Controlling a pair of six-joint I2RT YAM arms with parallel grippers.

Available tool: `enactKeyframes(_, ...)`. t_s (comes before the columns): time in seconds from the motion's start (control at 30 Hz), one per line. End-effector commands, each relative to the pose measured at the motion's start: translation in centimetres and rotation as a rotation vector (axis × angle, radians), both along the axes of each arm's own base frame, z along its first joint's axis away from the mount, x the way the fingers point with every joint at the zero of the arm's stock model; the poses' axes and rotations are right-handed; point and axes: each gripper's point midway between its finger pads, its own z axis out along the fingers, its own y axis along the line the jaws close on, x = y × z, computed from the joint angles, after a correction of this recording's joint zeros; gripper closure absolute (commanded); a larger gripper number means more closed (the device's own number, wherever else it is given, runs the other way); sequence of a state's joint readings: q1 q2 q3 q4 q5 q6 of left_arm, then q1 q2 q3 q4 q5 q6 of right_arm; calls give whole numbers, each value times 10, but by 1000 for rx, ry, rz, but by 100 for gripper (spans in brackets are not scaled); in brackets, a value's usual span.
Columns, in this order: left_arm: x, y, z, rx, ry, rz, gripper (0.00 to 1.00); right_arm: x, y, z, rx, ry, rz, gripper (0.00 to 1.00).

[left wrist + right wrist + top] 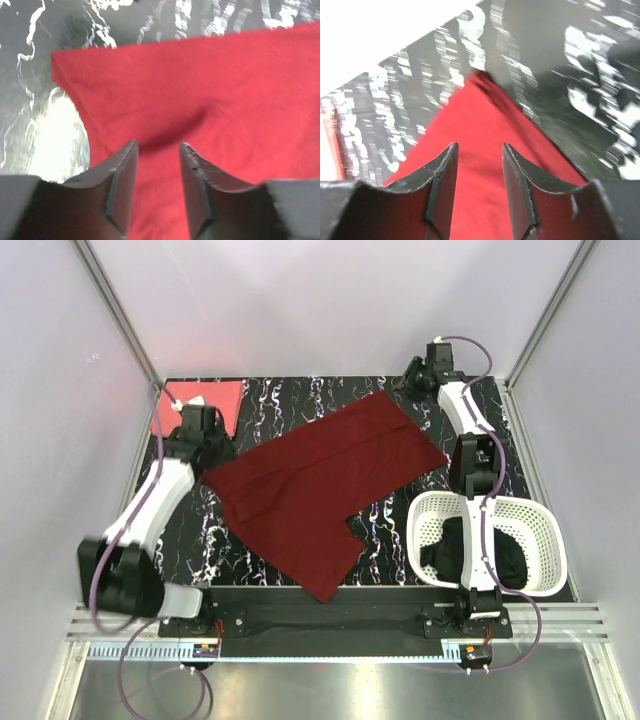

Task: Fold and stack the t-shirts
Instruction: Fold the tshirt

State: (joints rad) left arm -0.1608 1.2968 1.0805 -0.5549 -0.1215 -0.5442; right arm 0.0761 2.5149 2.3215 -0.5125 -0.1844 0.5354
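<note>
A dark maroon t-shirt (320,485) lies spread flat and slantwise across the black marbled table. My left gripper (212,452) hovers open over its left edge. In the left wrist view the red cloth (200,90) fills the space under the open gripper (157,145), with nothing between the fingers. My right gripper (408,378) stands open at the shirt's far corner. The right wrist view shows that corner of the cloth (475,115) running away from the empty gripper (479,146). A coral pink t-shirt (222,400) lies folded at the back left. A black t-shirt (447,548) sits in the basket.
The white lattice basket (545,530) stands at the front right, and my right arm reaches over it. White walls close in the table on the left, back and right. Marbled table top (400,515) shows between the maroon shirt and the basket.
</note>
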Motion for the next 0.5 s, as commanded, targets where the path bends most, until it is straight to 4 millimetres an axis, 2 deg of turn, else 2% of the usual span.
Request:
enactKeyframes(0.0, 51, 7, -11, -19, 7, 78, 63, 32, 36, 32, 92, -179, 74, 54)
enactKeyframes(0.03, 62, 11, -6, -15, 2, 107, 69, 37, 39, 33, 109, -194, 74, 55)
enactKeyframes(0.07, 68, 13, -12, -32, 21, 148, 70, 38, 45, 36, 151, -200, 77, 57)
enactKeyframes(0.1, 70, 14, -31, -30, 77, 173, 72, 42, 48, 32, 172, -205, 77, 57)
enactKeyframes(0.17, 78, 16, -39, -60, 97, 233, 72, 45, 60, 38, 216, -236, 97, 60)
enactKeyframes(0.2, 79, 15, -56, -75, 140, 248, 72, 48, 64, 34, 229, -239, 104, 60)
enactKeyframes(0.27, 77, 16, -72, -143, 199, 303, 73, 49, 71, 33, 252, -239, 108, 62)
enactKeyframes(0.3, 76, 10, -87, -183, 239, 297, 73, 50, 71, 27, 260, -236, 106, 64)
enactKeyframes(0.47, 74, 19, -111, -193, 292, 339, 74, 54, 76, 16, 283, -254, 114, 69)
